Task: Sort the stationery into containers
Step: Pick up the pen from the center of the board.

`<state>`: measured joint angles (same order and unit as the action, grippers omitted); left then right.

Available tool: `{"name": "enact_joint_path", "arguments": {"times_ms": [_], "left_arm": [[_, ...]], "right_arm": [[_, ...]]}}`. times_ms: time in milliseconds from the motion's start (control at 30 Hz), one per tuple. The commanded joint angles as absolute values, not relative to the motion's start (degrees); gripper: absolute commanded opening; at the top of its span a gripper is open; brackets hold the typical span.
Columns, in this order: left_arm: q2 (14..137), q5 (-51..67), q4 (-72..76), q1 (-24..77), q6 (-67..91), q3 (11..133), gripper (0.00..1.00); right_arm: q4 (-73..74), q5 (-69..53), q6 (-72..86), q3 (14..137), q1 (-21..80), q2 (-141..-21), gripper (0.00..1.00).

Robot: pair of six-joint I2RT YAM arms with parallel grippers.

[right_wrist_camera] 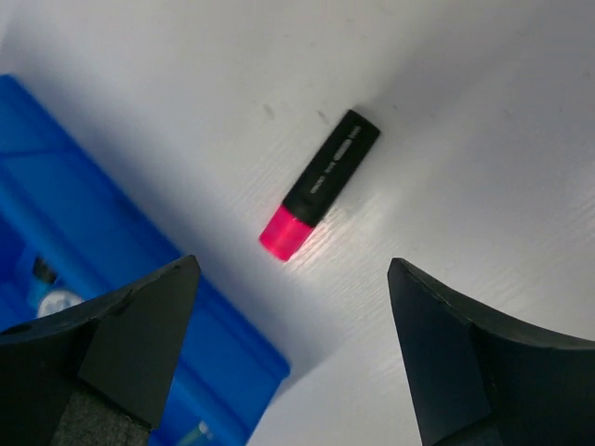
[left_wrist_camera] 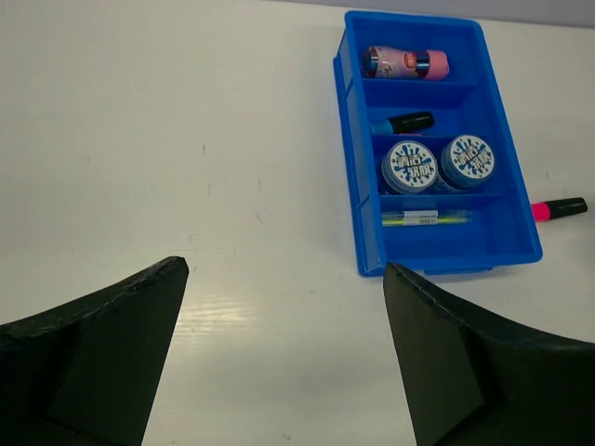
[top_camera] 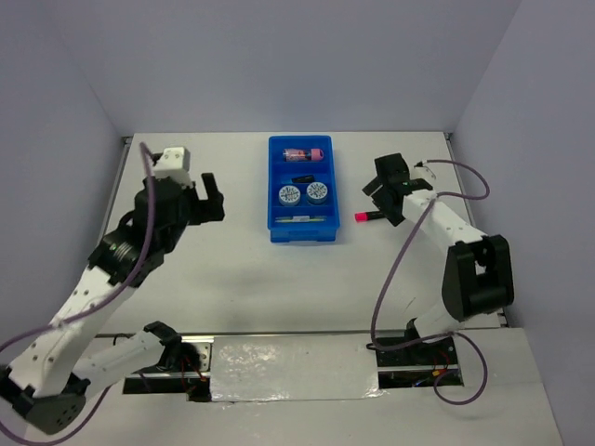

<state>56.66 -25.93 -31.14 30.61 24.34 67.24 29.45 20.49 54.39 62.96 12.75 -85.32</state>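
Top view: both arms are seen at once. The pink-ended marker (top_camera: 364,216) is partly covered by the right gripper (top_camera: 383,193), so only the pink end and a bit of black barrel are visible there.

Right wrist view: the marker is seen whole, plus pale print along the barrel that cannot be read. Only a corner of the blue tray (top_camera: 303,234) is caught in this view.

Left wrist view: all four compartments are laid out clearly.
- far compartment: pink cylinder (left_wrist_camera: 405,63), lying crosswise
- second: blue-ended marker (left_wrist_camera: 402,123), crosswise, blue end to the left
- third: two round tubs (left_wrist_camera: 409,167) with blue-grey patterned lids, side by side
- nearest: thin pale sticks (left_wrist_camera: 425,219), crosswise

Marker location: flat on the white table (top_camera: 232,279), outside the tray, just right of its near right corner, not touching it.

Marker axis: the long axis is set roughly crosswise to the tray's long side. The pink end is pointed at the tray, the black end away from it.

Marker look: short, black barrel, bright pink end section.

Right jaws: spread wide, nothing gripped. The marker is framed between the fingers in the wrist view, below them and untouched.

Left gripper (left_wrist_camera: 284,279): jaws also spread wide, nothing held, positioned over bare table left of the tray.
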Motion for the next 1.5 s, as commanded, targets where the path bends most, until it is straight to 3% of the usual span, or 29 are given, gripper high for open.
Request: {"name": "enact_joint_path", "arguments": {"times_ms": [0,267,500,667,867,900,1000,1067,1267,1467], "left_arm": [[47.7,-24.2,-31.9,30.4,24.4,64.4,0.99],[42.0,-27.9,-32.8,30.4,16.3,51.5,0.99],[40.1,-22.5,-29.7,30.3,15.6,48.2,0.99],[39.0,-22.7,-29.7,30.4,15.6,47.8,0.99],[38.5,-22.8,-29.8,30.3,15.8,47.6,0.99],[38.2,-22.8,-29.9,30.3,15.8,47.5,0.99],[37.6,-23.4,-29.7,30.3,15.9,47.3,0.99],[37.1,-23.4,-29.7,30.4,15.8,47.3,0.99],[36.2,-23.7,-29.6,30.4,16.1,46.9,0.99],[35.7,-25.7,-29.9,30.3,16.5,47.1,0.99]], "right_arm": [[35.4,28.6,69.6,65.8,13.2,-89.5,0.89],[41.6,25.1,73.7,75.9,13.0,-105.6,0.74],[44.4,25.8,73.3,82.4,12.2,-111.9,0.72],[46.6,24.1,74.5,82.8,12.5,-115.0,0.63],[47.4,22.4,75.2,81.6,12.2,-114.3,0.65],[47.4,22.4,75.3,81.6,12.4,-114.3,0.62],[46.6,22.2,75.3,80.9,12.3,-113.9,0.39],[46.9,22.0,75.2,81.6,12.0,-114.3,0.30],[42.7,22.2,72.3,81.7,11.3,-113.3,0.19],[36.1,28.6,61.4,85.2,13.5,-106.1,0.17]]}}
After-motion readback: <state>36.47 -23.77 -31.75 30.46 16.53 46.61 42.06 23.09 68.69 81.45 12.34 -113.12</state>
